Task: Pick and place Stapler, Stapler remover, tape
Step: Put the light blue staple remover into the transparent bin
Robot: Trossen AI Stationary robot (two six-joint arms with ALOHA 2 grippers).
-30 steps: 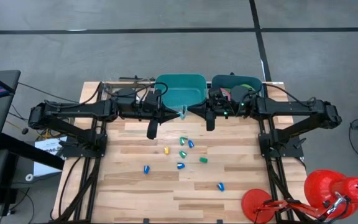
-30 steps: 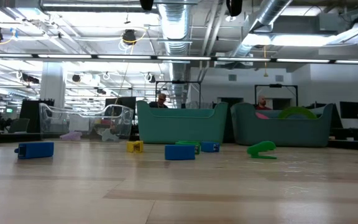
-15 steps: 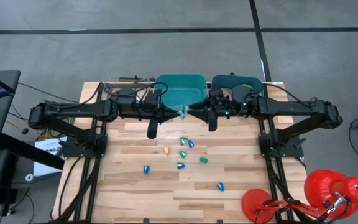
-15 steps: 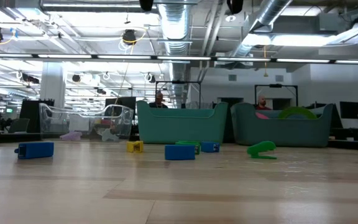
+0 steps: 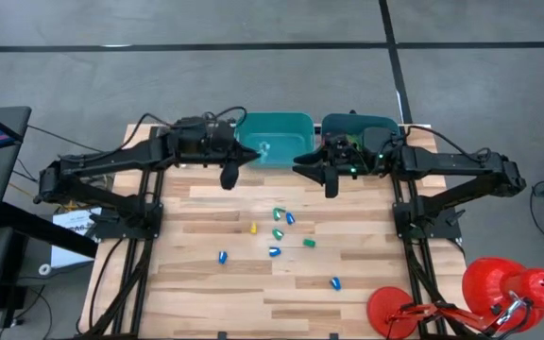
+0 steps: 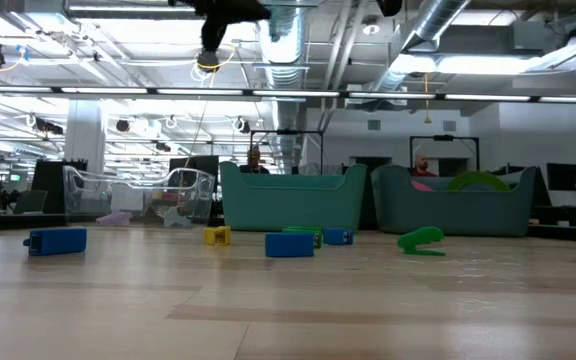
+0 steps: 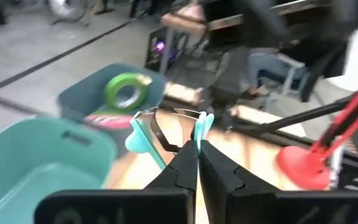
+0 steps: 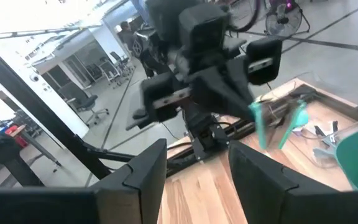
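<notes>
My left gripper (image 5: 256, 155) is shut on a teal staple remover (image 7: 166, 132), which hangs over the left teal bin (image 5: 281, 127). In the right wrist view the remover (image 8: 278, 123) shows beyond my right gripper (image 8: 191, 168). That gripper (image 5: 300, 162) stands open and bare in front of the right bin (image 5: 352, 124). A green tape roll (image 7: 124, 92) and a pink one (image 7: 107, 118) lie in the right bin. Small blue, green and yellow pieces (image 5: 277, 231) lie on the table's middle. My left gripper pinches the staple remover between its two fingertips (image 7: 194, 152), at the end (image 7: 196, 135) where its teal grips come together. The fingers reach level from the table's left. The remover sticks out past them, lifted clear above the left bin.
The two bins stand side by side at the table's far edge. A green stapler lies among the pieces in front of the right bin. Red lamp-like things (image 5: 499, 288) stand off the near right corner. Wooden table (image 5: 206, 302) shows bare at the near left.
The two grippers met tip to tip at the teal staple remover in front of the bins. They have drawn apart. My left gripper has gone down and toward the far edge with the remover, over the left bin. My right gripper has pulled back a little to the right.
</notes>
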